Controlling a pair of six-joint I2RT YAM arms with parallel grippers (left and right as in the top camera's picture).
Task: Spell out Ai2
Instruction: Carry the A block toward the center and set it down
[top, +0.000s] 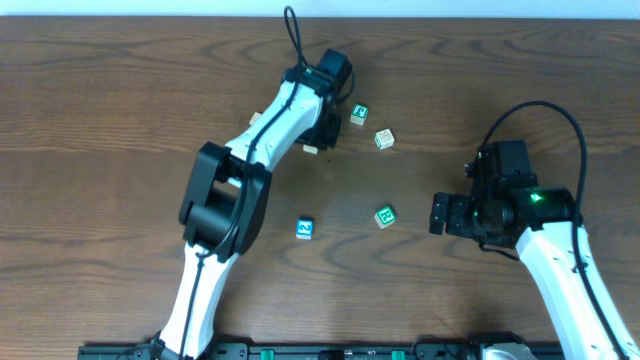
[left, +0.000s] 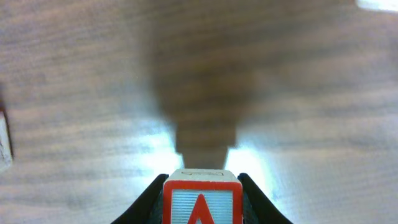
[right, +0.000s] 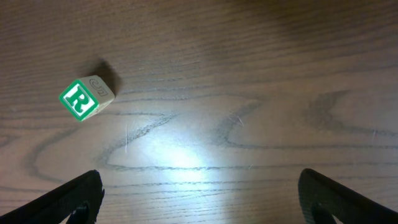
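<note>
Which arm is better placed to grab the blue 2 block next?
Right, probably. The right end effector is open and empty, while the left end effector is shut on the red A block. The blue 2 block lies free.

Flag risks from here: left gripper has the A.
1. The A cube is pinched in the left gripper; it could slip or twist on the way.
2. A green-lettered cube sits right by that gripper; pulling back could knock it.
3. The green R cube lies near the blue 2 cube and may crowd the row.
</note>
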